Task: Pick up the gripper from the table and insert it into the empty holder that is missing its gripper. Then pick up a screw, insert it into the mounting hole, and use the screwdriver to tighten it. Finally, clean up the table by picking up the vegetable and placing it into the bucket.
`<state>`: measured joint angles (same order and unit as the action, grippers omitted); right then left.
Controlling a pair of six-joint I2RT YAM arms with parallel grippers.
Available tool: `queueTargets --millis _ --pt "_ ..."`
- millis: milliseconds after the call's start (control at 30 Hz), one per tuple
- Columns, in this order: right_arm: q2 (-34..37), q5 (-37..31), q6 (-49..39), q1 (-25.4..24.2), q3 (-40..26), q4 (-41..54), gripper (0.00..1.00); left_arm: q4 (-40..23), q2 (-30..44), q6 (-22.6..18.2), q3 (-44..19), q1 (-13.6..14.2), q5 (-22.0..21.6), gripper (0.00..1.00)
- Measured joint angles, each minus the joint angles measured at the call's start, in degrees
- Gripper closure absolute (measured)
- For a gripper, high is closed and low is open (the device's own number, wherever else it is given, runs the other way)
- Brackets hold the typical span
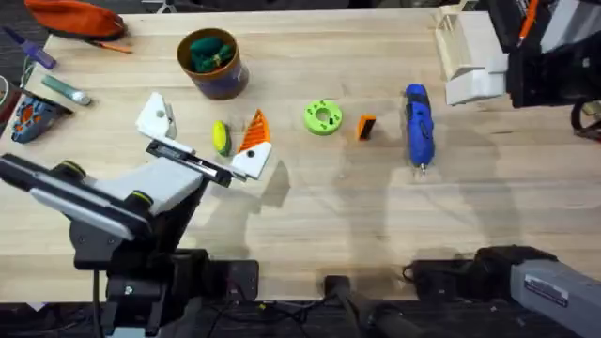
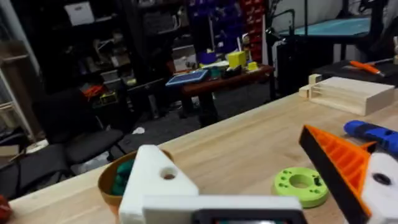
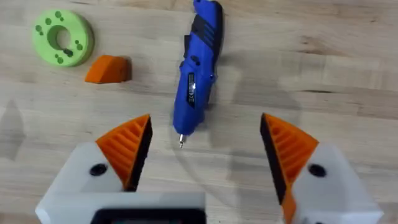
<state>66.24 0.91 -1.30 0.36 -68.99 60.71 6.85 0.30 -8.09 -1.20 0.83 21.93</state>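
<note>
The orange piece (image 1: 366, 127) (image 3: 109, 70) lies loose on the table between the lime-green disc (image 1: 323, 117) and the blue screwdriver (image 1: 418, 125) (image 3: 198, 68). My left gripper (image 1: 208, 117) is open. One side is the bare white holder (image 1: 158, 117) (image 2: 155, 177); the other carries an orange finger (image 1: 255, 131) (image 2: 339, 162). The yellow-green vegetable (image 1: 221, 137) lies on the table between those two. Just beyond stands the bucket (image 1: 214, 63) (image 2: 115, 180), green lumps inside. My right gripper (image 3: 205, 121) hangs open above the table, near the screwdriver's tip.
A pale wooden box (image 1: 467, 52) (image 2: 348, 93) stands at the back right. Tools and an orange pouch (image 1: 75, 17) lie at the far left edge. The disc (image 3: 63, 43) (image 2: 300, 185) sits mid-table. Bare wood stretches across the front half.
</note>
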Motion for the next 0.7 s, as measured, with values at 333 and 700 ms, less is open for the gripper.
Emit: queueTargets --millis 333,700 --pt "0.0 0.0 0.0 0.0 0.0 0.0 0.01 2.84 0.01 0.15 0.31 -0.03 10.13 0.014" --pt "0.0 0.0 0.0 0.0 0.0 0.0 0.01 -0.72 0.0 5.96 0.36 -0.03 26.4 0.014"
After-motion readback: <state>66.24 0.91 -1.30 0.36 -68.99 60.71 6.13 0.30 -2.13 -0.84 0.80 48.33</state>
